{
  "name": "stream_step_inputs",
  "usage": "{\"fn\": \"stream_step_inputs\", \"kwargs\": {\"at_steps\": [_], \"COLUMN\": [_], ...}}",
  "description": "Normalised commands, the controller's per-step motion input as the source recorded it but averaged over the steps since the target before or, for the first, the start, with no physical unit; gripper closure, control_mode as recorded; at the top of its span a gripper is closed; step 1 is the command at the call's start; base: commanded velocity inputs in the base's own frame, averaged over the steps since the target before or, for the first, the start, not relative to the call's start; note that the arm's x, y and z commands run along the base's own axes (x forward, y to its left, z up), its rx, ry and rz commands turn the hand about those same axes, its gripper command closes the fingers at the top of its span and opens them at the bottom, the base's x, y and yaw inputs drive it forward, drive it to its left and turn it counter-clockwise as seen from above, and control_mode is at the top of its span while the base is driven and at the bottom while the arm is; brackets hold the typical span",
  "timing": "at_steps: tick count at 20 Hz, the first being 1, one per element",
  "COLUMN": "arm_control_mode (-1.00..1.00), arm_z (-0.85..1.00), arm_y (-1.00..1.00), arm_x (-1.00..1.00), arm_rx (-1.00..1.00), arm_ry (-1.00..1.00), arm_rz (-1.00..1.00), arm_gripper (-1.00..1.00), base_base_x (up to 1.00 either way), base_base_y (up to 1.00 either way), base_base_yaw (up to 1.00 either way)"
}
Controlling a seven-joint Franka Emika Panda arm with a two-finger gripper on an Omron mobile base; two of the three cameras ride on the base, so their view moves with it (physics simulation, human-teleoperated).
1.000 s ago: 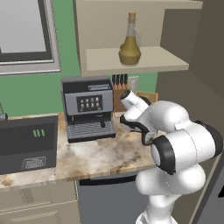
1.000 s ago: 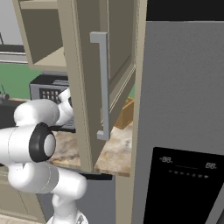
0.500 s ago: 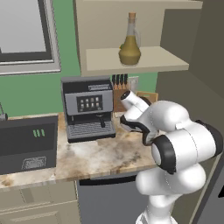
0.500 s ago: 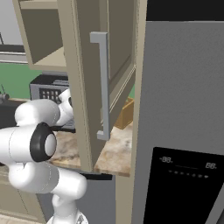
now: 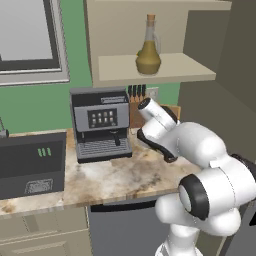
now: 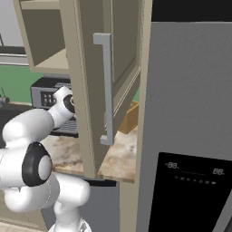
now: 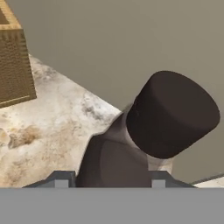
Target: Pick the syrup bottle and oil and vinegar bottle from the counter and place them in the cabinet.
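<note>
The syrup bottle [image 7: 113, 162], dark brown with a black cap [image 7: 173, 113], stands on the marbled counter [image 7: 52, 127] close in front of the hand camera. My gripper [image 7: 111, 180] is shut on its body, one fingertip [image 7: 61, 178] against each side. The oil and vinegar bottle [image 5: 148, 50], olive-yellow with a long neck, stands upright on the cabinet [image 5: 175, 70] shelf above the counter [image 5: 115, 180]. In the left base view my arm bends down over the counter's right end, and the hand is hidden behind it.
A black coffee machine [image 5: 100, 122] and a knife block [image 5: 137, 107] stand at the back of the counter, a dark sink [image 5: 30, 162] at the left. A wooden box [image 7: 13, 65] sits near the bottle. The open cabinet door [image 6: 106, 81] hangs beside the grey fridge [image 6: 190, 136].
</note>
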Motion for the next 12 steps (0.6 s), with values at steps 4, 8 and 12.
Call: {"fn": "stream_step_inputs", "kwargs": {"at_steps": [4, 8, 12], "arm_control_mode": [-1.0, -1.0, -1.0], "arm_z": [0.39, 0.29, 0.58], "arm_y": [0.0, 0.0, 0.0], "arm_x": [-0.34, -0.58, -0.46], "arm_rx": [-0.05, -0.13, -0.1], "arm_ry": [-0.03, -0.08, -0.12], "arm_rz": [0.37, 0.33, 0.21], "arm_gripper": [1.0, 1.0, 1.0], "base_base_x": [0.0, 0.0, 0.0], "base_base_y": [0.0, 0.0, 0.0], "base_base_yaw": [0.0, 0.0, 0.0]}}
